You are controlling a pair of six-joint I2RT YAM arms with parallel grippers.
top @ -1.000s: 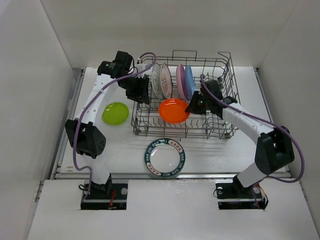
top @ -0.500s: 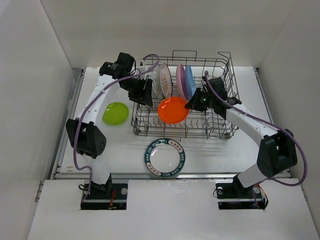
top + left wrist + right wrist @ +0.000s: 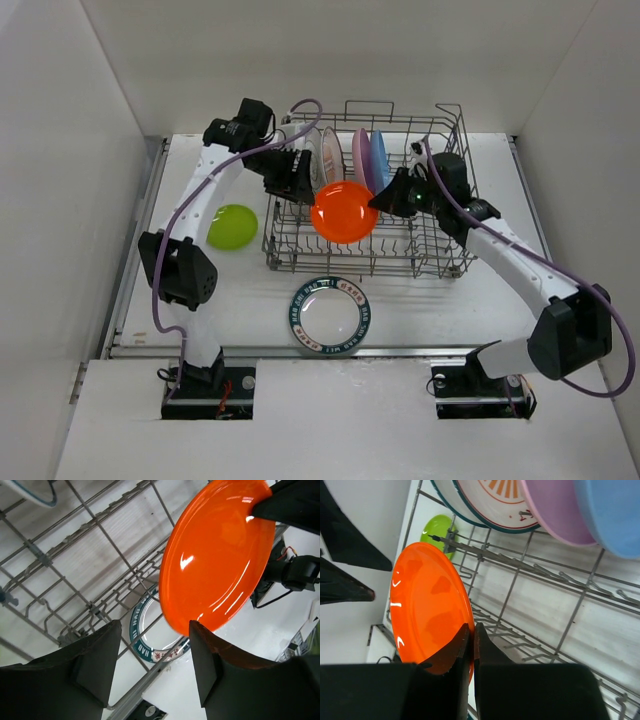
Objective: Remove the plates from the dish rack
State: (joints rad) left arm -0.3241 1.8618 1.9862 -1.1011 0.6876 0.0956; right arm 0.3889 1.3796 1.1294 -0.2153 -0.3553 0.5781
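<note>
1. White walls on three sides of a white table, both arm bases at its near edge.
2. Grey wire dish rack at the middle-back of the table, rows of upright tines across its floor.
3. Left arm reaching over the rack's left wall; right arm reaching in from the right side.
4. Already unloaded and lying flat on the table: teal-rimmed plate just in front of the rack, lime green plate just beside its left wall.
5. Upright and close together in the back slots: white patterned plates, pink plate, blue plate.
6. Orange plate tilted over the rack's front-left part, apparently lifted off the tines; judged the plate in hand, mid-removal.
7. Right gripper pinched tight on the orange plate's rim, fingers nearly meeting with only the rim between them.
8. Left gripper spread wide and holding nothing, hanging over the rack's left part just beside the orange plate's free edge.
9. For a clean step: raise until the plate's lowest edge clears tines and front wall, then carry toward bare table. Hold the wrist steady, since a one-edge pinch probably lets the plate swing. Close the spread left fingers on the plate's free edge to take it over from the right gripper, and set down flat, apart from the two unloaded plates.
</note>
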